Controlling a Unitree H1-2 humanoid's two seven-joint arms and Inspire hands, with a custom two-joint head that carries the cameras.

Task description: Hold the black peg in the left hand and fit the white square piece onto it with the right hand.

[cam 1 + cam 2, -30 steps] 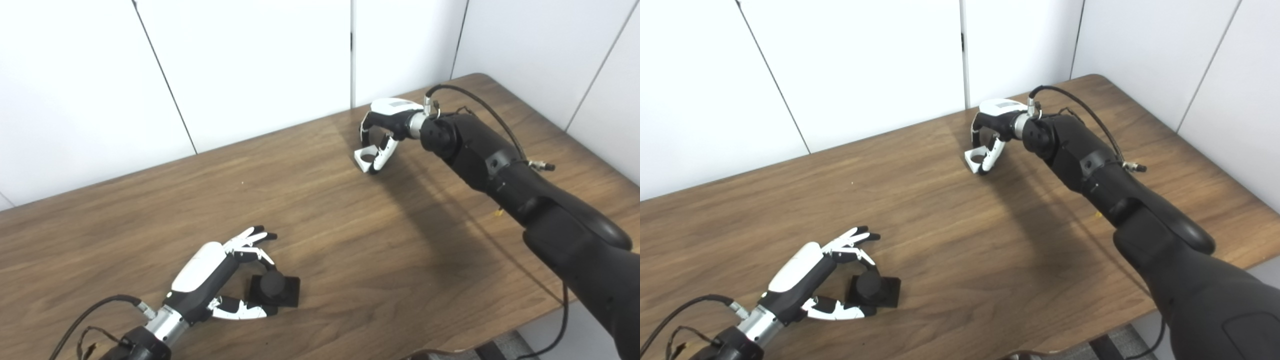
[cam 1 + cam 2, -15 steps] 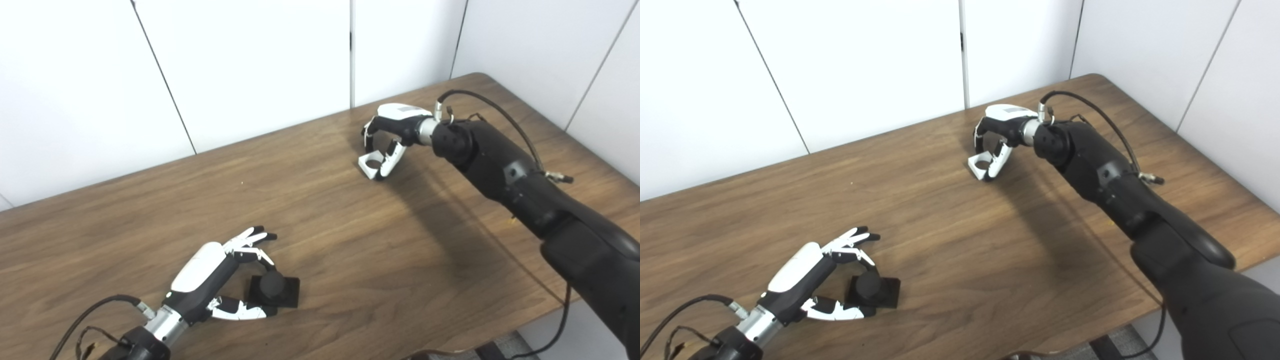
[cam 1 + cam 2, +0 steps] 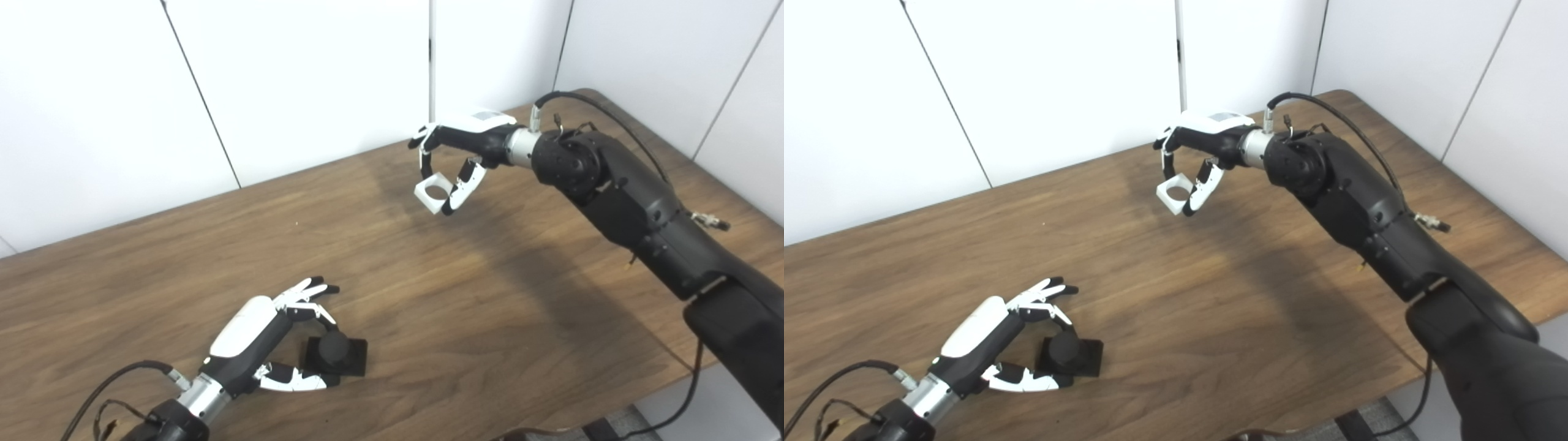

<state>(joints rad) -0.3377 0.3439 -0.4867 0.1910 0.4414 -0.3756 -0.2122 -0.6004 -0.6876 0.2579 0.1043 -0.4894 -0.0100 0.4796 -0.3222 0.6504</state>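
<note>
The black peg [image 3: 334,350] stands upright on its square black base on the wooden table [image 3: 465,318], near the front left. My left hand [image 3: 256,332] rests beside it, with a finger curled onto the peg and the thumb along the base's front edge. My right hand [image 3: 468,144] is shut on the white square piece [image 3: 432,193], which has a round hole. It holds the piece tilted in the air above the back of the table, far from the peg. The piece also shows in the right eye view [image 3: 1173,193].
White wall panels stand right behind the table's back edge. The table's right corner [image 3: 588,95] is rounded. A black cable [image 3: 612,119] loops over my right forearm. The front edge of the table runs close to my right arm.
My right hand has lifted the white square piece off the table and carried it up and to the left. My left hand and the black peg have not moved.
</note>
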